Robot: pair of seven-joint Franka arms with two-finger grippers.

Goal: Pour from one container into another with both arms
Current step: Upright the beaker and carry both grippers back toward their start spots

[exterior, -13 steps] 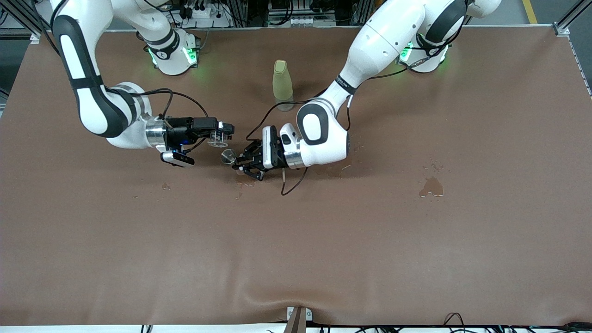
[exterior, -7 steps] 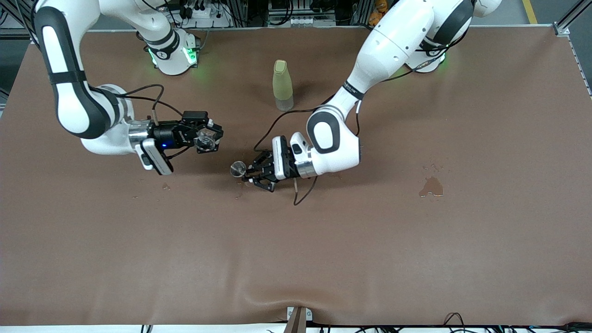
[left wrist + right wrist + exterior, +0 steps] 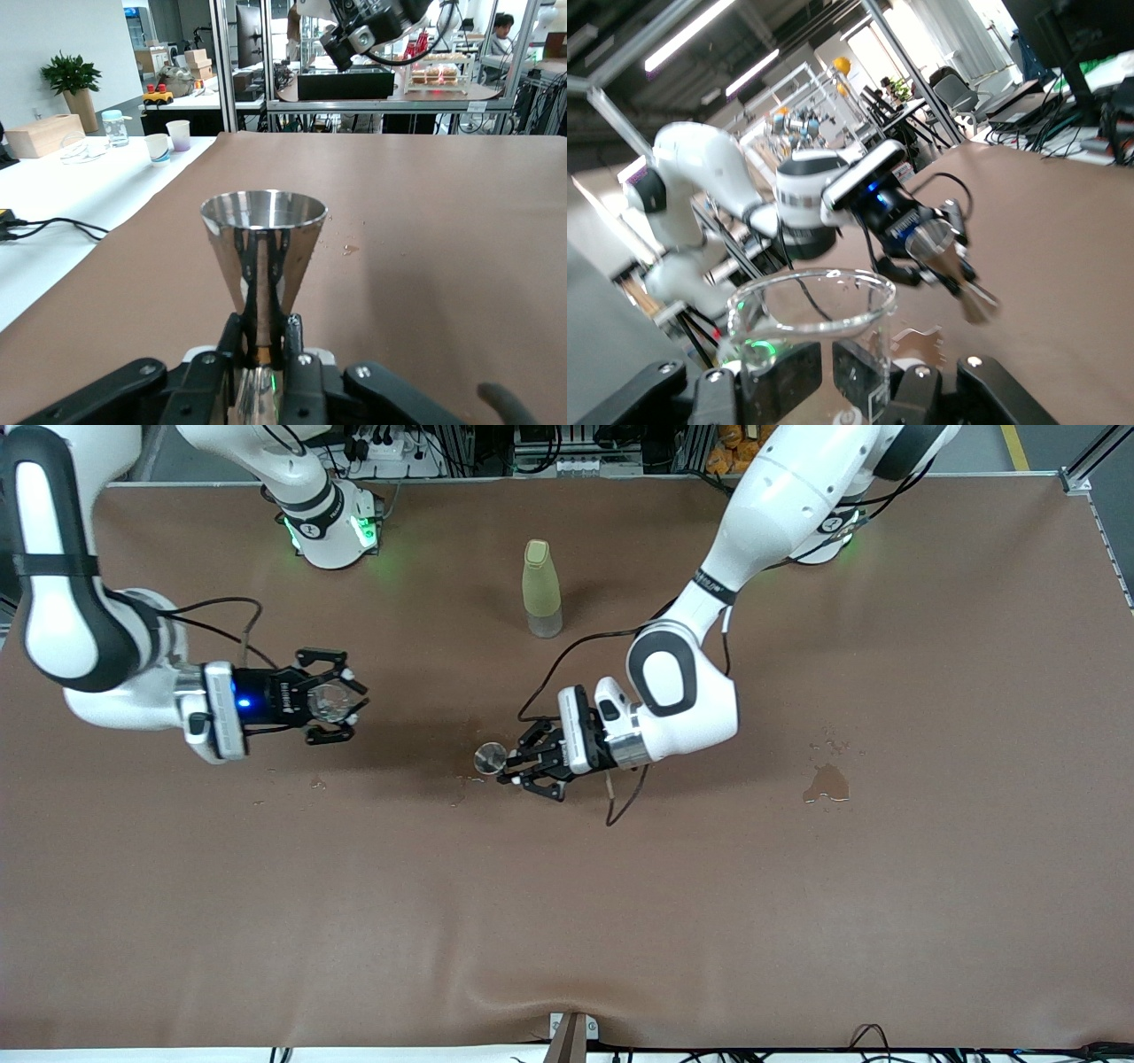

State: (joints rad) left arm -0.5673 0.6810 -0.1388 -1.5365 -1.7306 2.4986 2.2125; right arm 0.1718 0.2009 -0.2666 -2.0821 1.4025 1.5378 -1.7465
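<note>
Two end effectors grip vessels over the counter (image 3: 797, 921): left end effector (image 3: 518, 766) pinches steel jigger (image 3: 489, 757), right end effector (image 3: 341, 706) pinches glass beaker (image 3: 330, 702). Well apart. Risk: tilting spills more; puddles (image 3: 826, 783) present.

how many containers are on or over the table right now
3: a metal cup held in the left gripper, a clear glass beaker held in the right gripper, and a yellowish bottle standing between the arms' bases.

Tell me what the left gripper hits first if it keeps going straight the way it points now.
Probably nothing on the table: the left gripper, shut on a steel jigger, points along bare brown table; the right gripper looks off that line, though depth is unclear.
</note>
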